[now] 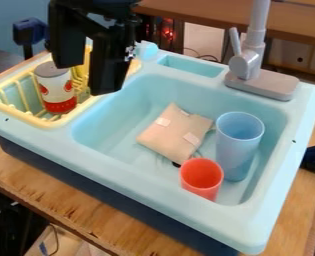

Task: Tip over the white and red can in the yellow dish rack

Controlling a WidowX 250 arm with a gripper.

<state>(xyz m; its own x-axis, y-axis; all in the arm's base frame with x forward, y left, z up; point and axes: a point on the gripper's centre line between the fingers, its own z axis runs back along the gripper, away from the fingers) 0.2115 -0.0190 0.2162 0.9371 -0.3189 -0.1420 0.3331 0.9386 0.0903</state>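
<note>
The black gripper (85,77) hangs at the upper left, over the right part of the yellow dish rack (47,122), its fingers apart with nothing visible between them. Just left of and below it, a red and white can (55,89) with a grey top stands upright in the rack. Inside the light blue sink (119,117), a beige packet (174,132) lies flat near the middle. A tall blue cup (238,142) stands upright at the basin's right, and a shorter red cup (202,178) is in front of it, near the front wall.
A grey faucet (256,70) rises from the sink's back right edge, beside a shallow recess (192,65) in the rim. The sink unit sits on a wooden table (49,197). Behind it is a wooden shelf (206,14). A dark blue object (314,155) is at the right edge.
</note>
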